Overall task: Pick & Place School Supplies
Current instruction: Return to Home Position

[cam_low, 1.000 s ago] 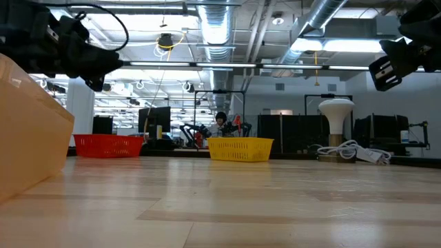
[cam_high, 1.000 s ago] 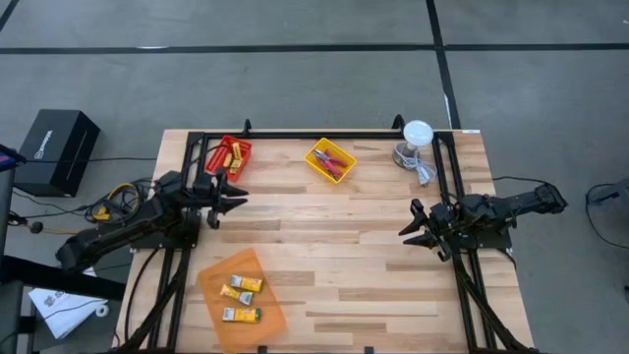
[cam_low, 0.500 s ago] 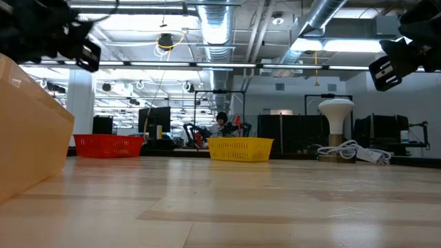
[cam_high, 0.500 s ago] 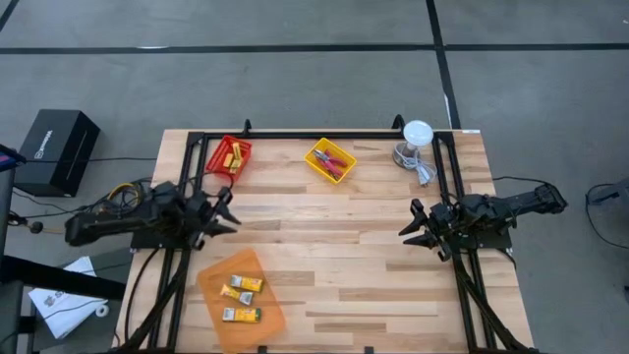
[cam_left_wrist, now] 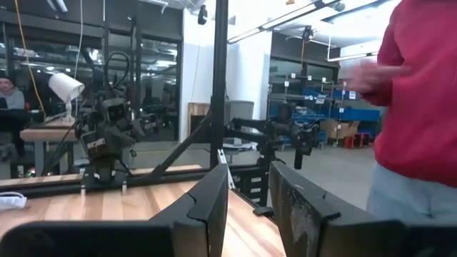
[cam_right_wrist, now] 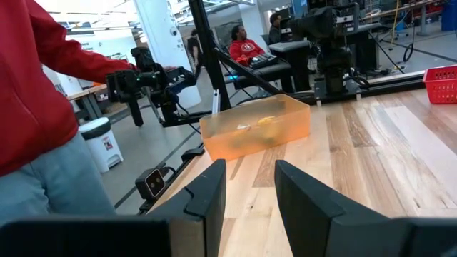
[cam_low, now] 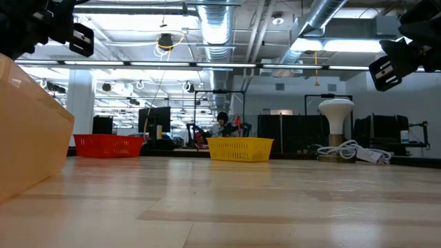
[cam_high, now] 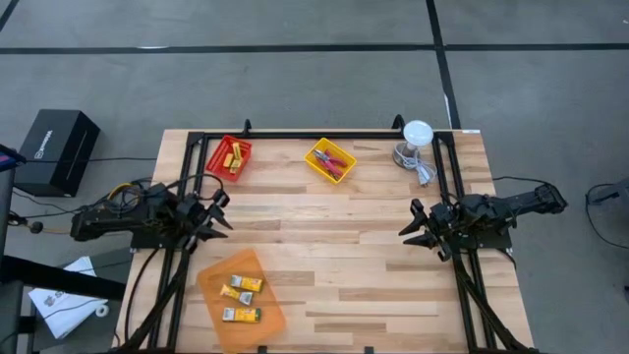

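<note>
The school supplies lie in three trays: yellow pieces in the red tray (cam_high: 229, 157), red-handled tools in the yellow tray (cam_high: 330, 160), and yellow-and-white packs (cam_high: 241, 287) in the orange tray (cam_high: 257, 313). My left gripper (cam_high: 222, 212) hangs open above the table's left side, between the red and orange trays, pointing toward the right edge; nothing is between its fingers (cam_left_wrist: 246, 207). My right gripper (cam_high: 408, 224) hangs open over the right side, pointing toward the left edge, with nothing between its fingers (cam_right_wrist: 250, 189).
A white round lamp (cam_high: 417, 135) with its cable (cam_high: 425, 173) stands at the far right corner. Black frame rails (cam_high: 442, 167) run along the table's sides and far edge. Bare wood (cam_high: 324, 236) lies between the grippers. A person in red (cam_left_wrist: 421, 107) stands at the table's near edge.
My left arm has swung away from the red tray toward the table's near edge and drawn back a little toward the left edge; its gripper now points across the table. Its fingers keep the same gap. The right arm has kept still.
</note>
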Controlling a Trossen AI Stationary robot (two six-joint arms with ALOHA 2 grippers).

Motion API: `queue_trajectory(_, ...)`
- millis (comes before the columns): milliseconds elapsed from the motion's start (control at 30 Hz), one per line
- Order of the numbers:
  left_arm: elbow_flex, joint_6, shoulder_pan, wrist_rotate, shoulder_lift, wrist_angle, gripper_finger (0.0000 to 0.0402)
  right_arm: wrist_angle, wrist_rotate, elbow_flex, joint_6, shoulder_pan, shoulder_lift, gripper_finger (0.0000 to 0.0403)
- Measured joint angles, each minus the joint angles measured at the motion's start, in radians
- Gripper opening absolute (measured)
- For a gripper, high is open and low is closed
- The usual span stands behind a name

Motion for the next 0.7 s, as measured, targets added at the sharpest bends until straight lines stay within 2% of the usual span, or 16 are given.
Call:
queue_trajectory(500, 0.000, 0.000, -0.002, 0.000, 0.000, 0.001, 0.0099, 0.000, 0.000, 0.000, 0.000, 0.000, 0.000, 0.0113)
queue_trajectory(700, 0.000, 0.000, -0.065, 0.001, 0.000, 0.008, 0.0099, 0.000, 0.000, 0.000, 0.000, 0.000, 0.000, 0.0113)
